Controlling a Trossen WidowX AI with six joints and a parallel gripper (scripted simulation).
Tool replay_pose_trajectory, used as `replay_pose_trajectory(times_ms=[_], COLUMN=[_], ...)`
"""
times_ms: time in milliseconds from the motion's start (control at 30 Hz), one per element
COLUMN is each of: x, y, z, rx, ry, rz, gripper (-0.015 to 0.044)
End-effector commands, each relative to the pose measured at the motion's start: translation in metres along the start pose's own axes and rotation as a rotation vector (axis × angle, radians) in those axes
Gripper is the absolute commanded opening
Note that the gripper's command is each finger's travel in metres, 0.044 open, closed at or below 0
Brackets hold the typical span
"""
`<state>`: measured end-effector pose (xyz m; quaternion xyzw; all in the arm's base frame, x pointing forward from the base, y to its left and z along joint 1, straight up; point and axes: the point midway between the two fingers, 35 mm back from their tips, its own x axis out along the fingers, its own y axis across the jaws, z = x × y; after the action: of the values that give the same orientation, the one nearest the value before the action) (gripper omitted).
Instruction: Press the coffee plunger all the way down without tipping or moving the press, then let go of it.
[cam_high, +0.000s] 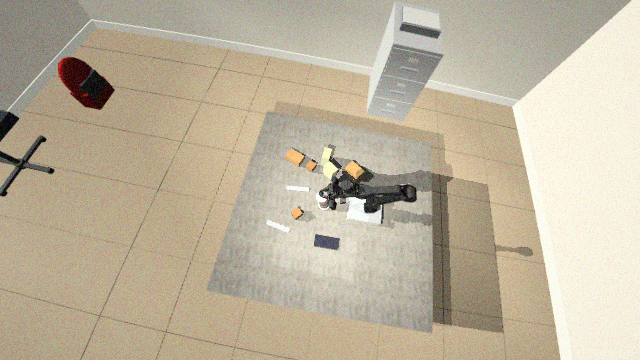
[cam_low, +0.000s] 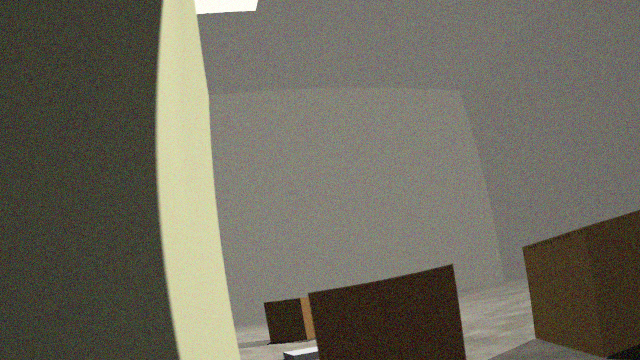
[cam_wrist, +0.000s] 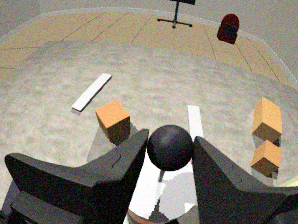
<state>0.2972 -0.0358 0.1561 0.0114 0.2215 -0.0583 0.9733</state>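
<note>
The coffee press (cam_high: 323, 201) (cam_wrist: 172, 195) stands on the grey mat (cam_high: 300, 270) (cam_wrist: 55, 65), with a white top and a brown band showing at its near edge in the wrist view. Its round black plunger knob (cam_wrist: 170, 148) sits above the white top, with a short piece of thin rod below it. My gripper (cam_wrist: 171, 138) is shut on the knob, one dark fingertip against each side. The lower part of the press is cut off in the wrist view, and I cannot tell whether it leans. The exterior view shows neither press nor gripper.
An orange block (cam_high: 297, 213) (cam_wrist: 114, 120) and white strips (cam_high: 278, 226) (cam_high: 298, 188) lie near the press. More orange blocks (cam_high: 295, 157) (cam_high: 354, 169) and yellow blocks (cam_high: 330, 170) are behind. A dark blue block (cam_high: 326, 242) lies in front; a white slab (cam_high: 362, 215) lies under the arm.
</note>
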Motion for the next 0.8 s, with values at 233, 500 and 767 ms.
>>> replay_pose_trajectory(times_ms=[233, 500, 767], x=[0.0074, 0.0086, 0.0097], y=[0.0001, 0.0001, 0.0001], z=[-0.0157, -0.0145, -0.0136], rx=[0.004, 0.004, 0.004], ry=[0.06, 0.06, 0.06], rz=[-0.001, -0.001, -0.001], gripper=[0.0119, 0.0119, 0.0119])
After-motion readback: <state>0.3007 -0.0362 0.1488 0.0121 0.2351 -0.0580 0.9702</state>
